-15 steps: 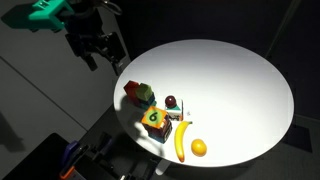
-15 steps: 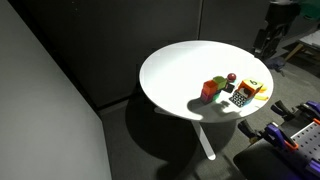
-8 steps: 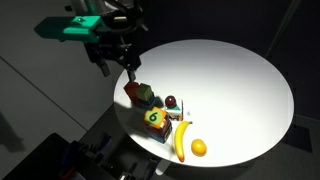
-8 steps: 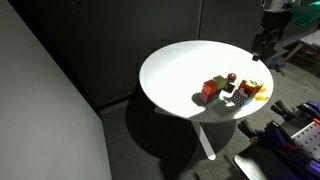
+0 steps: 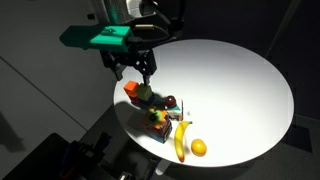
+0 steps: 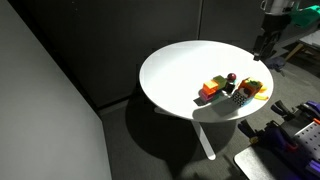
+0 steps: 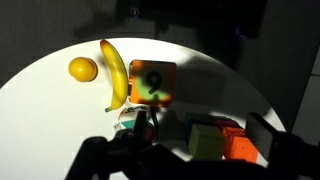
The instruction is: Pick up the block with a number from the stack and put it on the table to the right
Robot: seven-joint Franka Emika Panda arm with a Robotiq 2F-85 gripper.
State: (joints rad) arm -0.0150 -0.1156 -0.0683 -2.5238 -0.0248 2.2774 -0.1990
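Observation:
The block with a number [image 7: 152,82] shows its yellow-green face with a dark "6" and orange sides in the wrist view. In an exterior view it [image 5: 157,118] lies in my arm's shadow near the front left of the round white table [image 5: 240,80]. It sits on another cube [image 7: 127,120], which shows only partly. My gripper [image 5: 134,68] is open and empty. It hangs above the plain orange and green cubes, up and to the left of the stack. In the wrist view its fingers [image 7: 200,128] straddle the plain green cube [image 7: 207,140].
A plain orange cube [image 7: 240,145] sits beside the green one. A banana [image 5: 181,140] and a small orange fruit [image 5: 199,148] lie by the stack at the table's near edge. A dark red round thing [image 5: 170,101] sits behind the stack. The table also shows in the second exterior view [image 6: 180,70].
The arm has swung from off the table's left edge to over the cubes and come lower. Its shadow now covers the numbered block. The gripper has stayed open.

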